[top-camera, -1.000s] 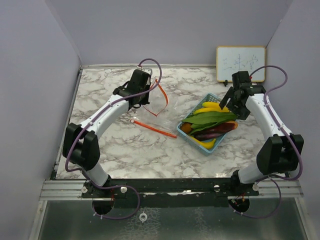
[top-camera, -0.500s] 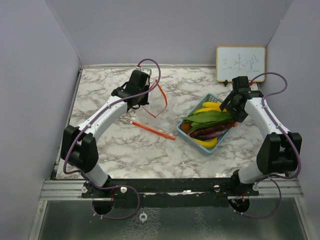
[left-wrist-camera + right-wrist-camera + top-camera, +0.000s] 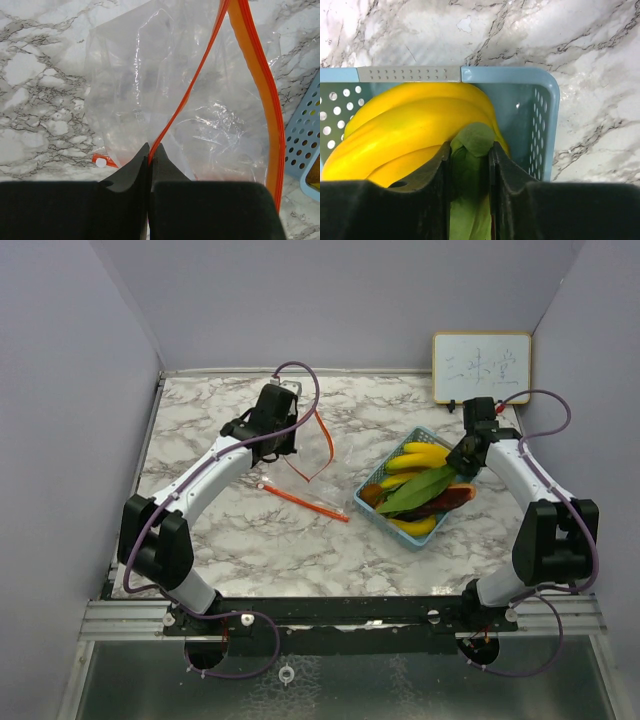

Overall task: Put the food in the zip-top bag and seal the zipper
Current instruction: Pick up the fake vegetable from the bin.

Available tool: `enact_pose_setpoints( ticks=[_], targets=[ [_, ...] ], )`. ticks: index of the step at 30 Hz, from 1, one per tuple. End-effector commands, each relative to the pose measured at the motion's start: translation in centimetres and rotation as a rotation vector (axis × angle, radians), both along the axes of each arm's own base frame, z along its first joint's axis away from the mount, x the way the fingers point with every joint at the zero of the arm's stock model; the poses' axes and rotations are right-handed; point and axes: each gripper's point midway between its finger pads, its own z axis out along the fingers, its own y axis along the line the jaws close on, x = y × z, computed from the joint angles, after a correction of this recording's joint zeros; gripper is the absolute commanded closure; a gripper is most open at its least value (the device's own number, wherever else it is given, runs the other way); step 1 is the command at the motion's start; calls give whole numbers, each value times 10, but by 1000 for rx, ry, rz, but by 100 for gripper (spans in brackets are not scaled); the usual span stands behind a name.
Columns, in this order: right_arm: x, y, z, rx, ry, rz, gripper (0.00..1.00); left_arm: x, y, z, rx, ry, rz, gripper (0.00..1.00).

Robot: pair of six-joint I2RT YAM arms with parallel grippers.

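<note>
1. Over the last second the right claw [image 3: 469, 150] came down at the far corner of the basket [image 3: 506, 75]. The leaf [image 3: 425, 487] swung from lying across the pile to a slant, baring more of the far bananas [image 3: 420, 455].
2. The right claw's fingers were closed on the leaf's end and pinched it between them. They sat tight against the bananas, just inside the basket's corner.
3. All the food lay in the basket, on the right side of the table [image 3: 250, 550]. The bananas were at the far end and another banana [image 3: 415, 527] lay along the near edge. The eggplant [image 3: 440, 506] was under the leaf, and an orange piece [image 3: 372, 494] sat in the left corner.
4. The bag [image 3: 150, 75] was left of the basket, near it but apart.
5. The left claw [image 3: 149, 150] was pressed together on one thin orange zipper strip [image 3: 200, 75] and held that lip up. The wider orange strip [image 3: 260, 90] curved away to the right, so the mouth gaped.
6. The white-dotted end of a long orange strip lay on the table just left of the claw.
7. This long orange strip [image 3: 305, 500] lay on the table in front of the bag. I could not tell whether it was joined to the bag.
8. A whiteboard [image 3: 481, 367] leaned against the back wall at the far right.
</note>
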Motion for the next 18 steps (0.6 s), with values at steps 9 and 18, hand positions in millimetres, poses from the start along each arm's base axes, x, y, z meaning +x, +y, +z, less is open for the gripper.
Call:
enact_pose_setpoints(
  ticks=[9, 18],
  targets=[
    [15, 39, 146, 86, -379, 294, 92, -5, -1, 20, -46, -41, -3, 100],
    [30, 148, 248, 511, -804, 819, 95, -5, -27, 40, -187, -57, -58, 100]
  ],
)
